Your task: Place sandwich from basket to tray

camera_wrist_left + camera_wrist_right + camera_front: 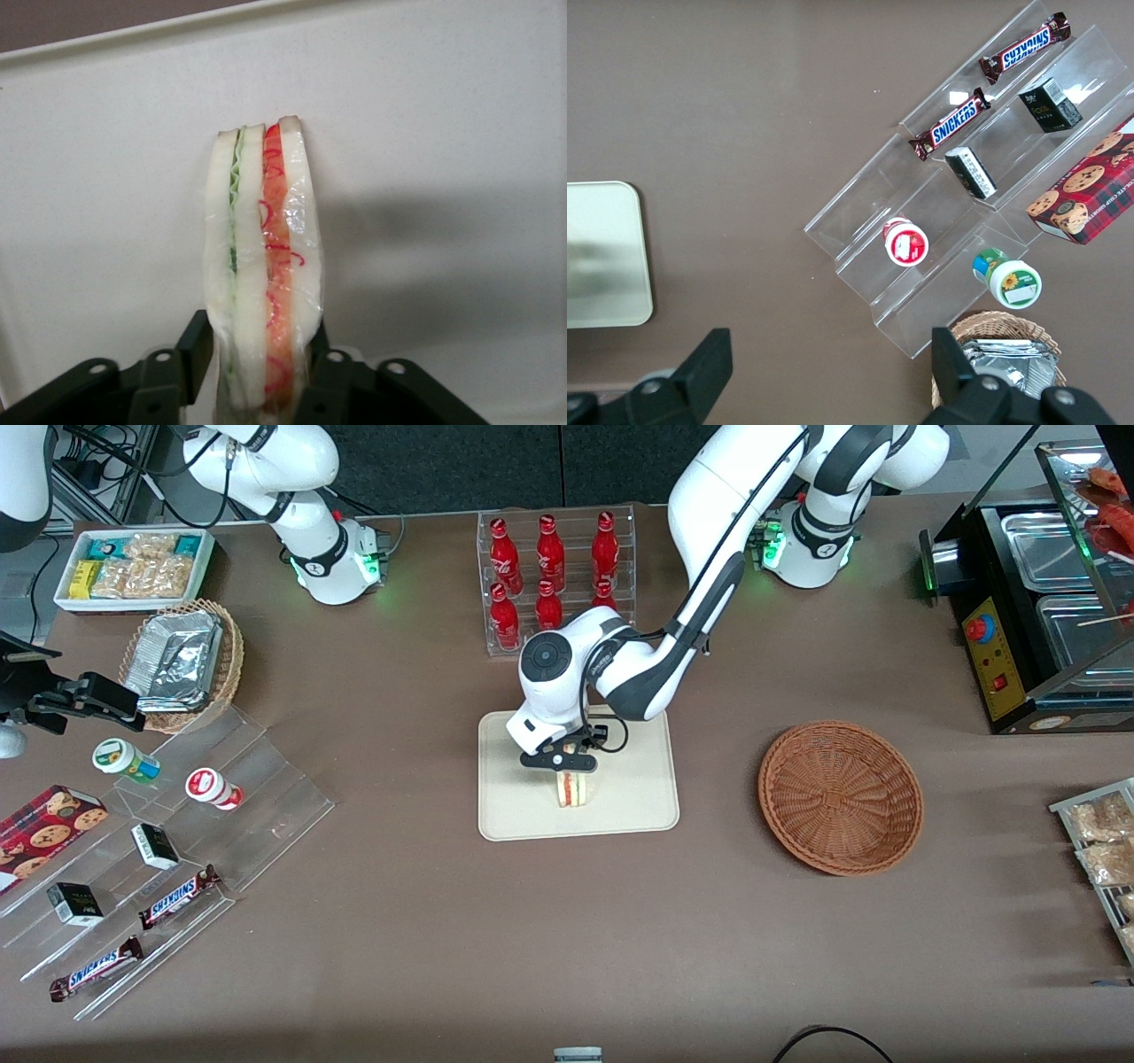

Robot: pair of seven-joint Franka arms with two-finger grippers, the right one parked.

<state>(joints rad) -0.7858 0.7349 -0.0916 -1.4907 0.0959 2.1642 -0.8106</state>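
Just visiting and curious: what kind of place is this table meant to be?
Probably a mock snack shop: racked red soda bottles, Snickers bars on clear steps, a food warmer. The gripper holds a sandwich over the tray.

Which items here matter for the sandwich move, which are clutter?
Job:
- sandwich, clamped in the pincer over the tray
- tray
- basket, nothing in it

Clutter:
- cola bottles
- Snickers bars
- cookie box
- foil basket
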